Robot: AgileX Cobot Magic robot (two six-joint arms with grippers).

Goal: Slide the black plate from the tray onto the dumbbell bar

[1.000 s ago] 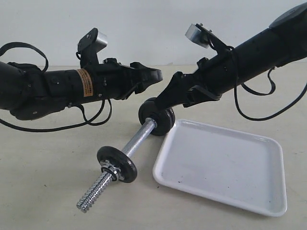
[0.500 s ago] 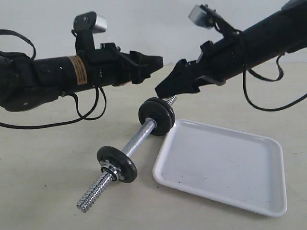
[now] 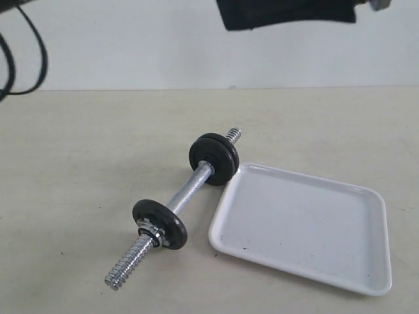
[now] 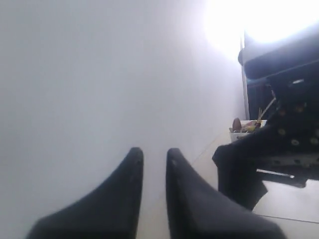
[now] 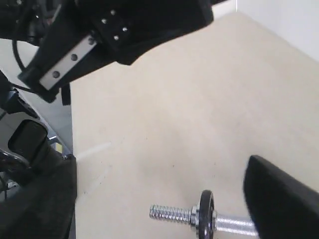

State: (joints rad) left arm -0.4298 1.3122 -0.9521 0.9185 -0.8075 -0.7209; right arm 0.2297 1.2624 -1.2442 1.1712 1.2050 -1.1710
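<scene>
The dumbbell bar (image 3: 190, 190) lies on the table beside the white tray (image 3: 301, 226), which holds nothing. The black plate (image 3: 214, 159) sits on the bar's far end, pressed against a second black disc there. Nearer the camera, another black disc (image 3: 160, 224) with a chrome star nut is on the bar. My left gripper (image 4: 153, 157) is raised facing a pale wall, open by a narrow gap, with nothing between its fingers. My right gripper (image 5: 159, 184) hangs high above the table, open and empty. A threaded end of the bar (image 5: 172, 213) with one disc (image 5: 206, 211) shows far below it.
A black part of an arm (image 3: 288, 13) crosses the exterior view's top edge; neither gripper shows there. In the right wrist view the other arm (image 5: 124, 25) passes overhead. The table's edge (image 5: 72, 164) borders dark equipment. A cable (image 3: 29, 59) loops at the upper left.
Both arms have lifted away from the bar and their grippers have left the exterior view. The left fingers have drawn closer together. The bar, discs and tray have not moved.
</scene>
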